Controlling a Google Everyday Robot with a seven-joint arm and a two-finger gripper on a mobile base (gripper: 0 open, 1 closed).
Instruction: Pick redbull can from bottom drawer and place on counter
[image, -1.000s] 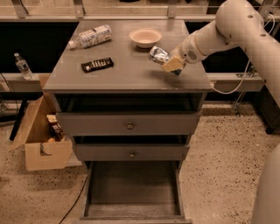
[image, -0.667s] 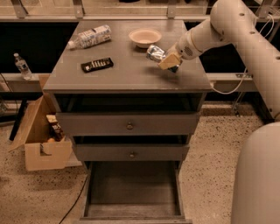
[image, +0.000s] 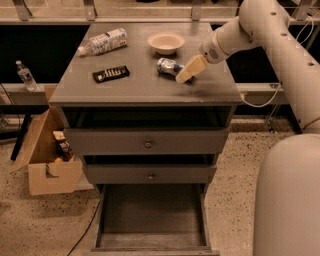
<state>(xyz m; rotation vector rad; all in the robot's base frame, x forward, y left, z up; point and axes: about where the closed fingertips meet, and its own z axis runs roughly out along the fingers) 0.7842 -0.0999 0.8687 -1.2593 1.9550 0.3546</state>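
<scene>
The redbull can (image: 168, 66), shiny silver and blue, lies on its side on the grey counter (image: 150, 87), right of centre and just in front of a bowl. My gripper (image: 189, 70) reaches in from the right and sits at the can's right end, low over the counter and touching or almost touching it. The bottom drawer (image: 150, 212) is pulled open below, and its plain grey floor holds nothing.
A cream bowl (image: 166, 42), a clear plastic bottle (image: 102, 41) and a black bar packet (image: 111, 74) lie on the counter. The two upper drawers are slightly open. A cardboard box (image: 47, 167) stands on the floor at the left.
My gripper and the can have shifted a little to the left over the counter. The can now lies on the surface, left of the gripper.
</scene>
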